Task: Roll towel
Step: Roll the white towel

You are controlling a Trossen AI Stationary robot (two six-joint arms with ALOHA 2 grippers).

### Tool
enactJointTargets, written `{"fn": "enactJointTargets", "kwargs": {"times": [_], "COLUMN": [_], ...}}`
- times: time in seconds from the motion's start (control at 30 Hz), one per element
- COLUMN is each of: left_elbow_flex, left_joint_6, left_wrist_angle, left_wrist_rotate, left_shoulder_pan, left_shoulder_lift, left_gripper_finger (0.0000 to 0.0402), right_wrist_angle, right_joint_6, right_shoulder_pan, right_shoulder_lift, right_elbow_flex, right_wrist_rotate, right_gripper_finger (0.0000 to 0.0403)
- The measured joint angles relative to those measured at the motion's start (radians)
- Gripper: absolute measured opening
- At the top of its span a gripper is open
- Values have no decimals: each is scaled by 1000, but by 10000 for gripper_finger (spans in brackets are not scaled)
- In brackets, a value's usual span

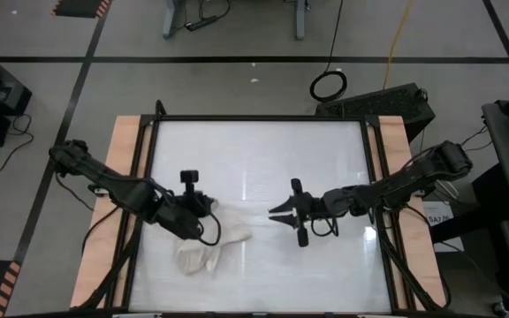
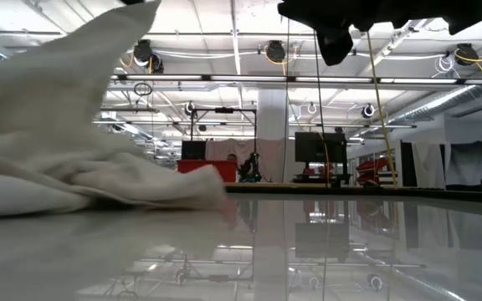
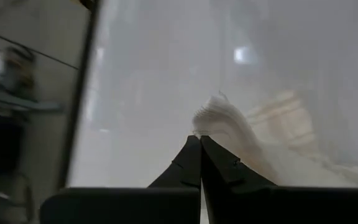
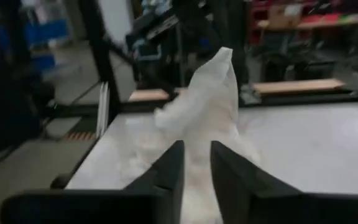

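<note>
The towel (image 1: 208, 240) lay bunched on the desk (image 1: 263, 150), pinched by our closed left pincer (image 1: 203, 210); our right pincer (image 1: 279, 213), parted and empty, hung nearby.

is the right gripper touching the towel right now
Apart. The high view shows the right gripper open over bare table, with a clear gap to the towel, which lies bunched under the left gripper.

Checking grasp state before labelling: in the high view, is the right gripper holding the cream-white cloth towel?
No: the right gripper hangs open over bare table, apart from the cream-white cloth towel, which lies bunched by the left gripper.
</note>
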Motion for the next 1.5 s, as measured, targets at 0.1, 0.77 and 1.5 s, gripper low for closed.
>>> {"fn": "enactJointTargets", "kwargs": {"times": [0.1,0.77,1.5], "left_elbow_flex": [23,24,24], "left_joint_6": [64,388,412], "left_wrist_angle": [24,372,394], "left_wrist_rotate": [-61,-55,53], "left_shoulder_pan": [22,151,149], "left_shoulder_lift": [0,0,0], "left_gripper_finger": [0,0,0], "right_wrist_angle": [104,241,161], "right_joint_6": [18,-184,-263], "right_shoulder_pan": [0,14,6], "right_shoulder_lift": [37,466,591], "right_elbow_flex": [0,282,445], "right_wrist_rotate": [37,196,420], "right_gripper_finger": [123,253,14]}}
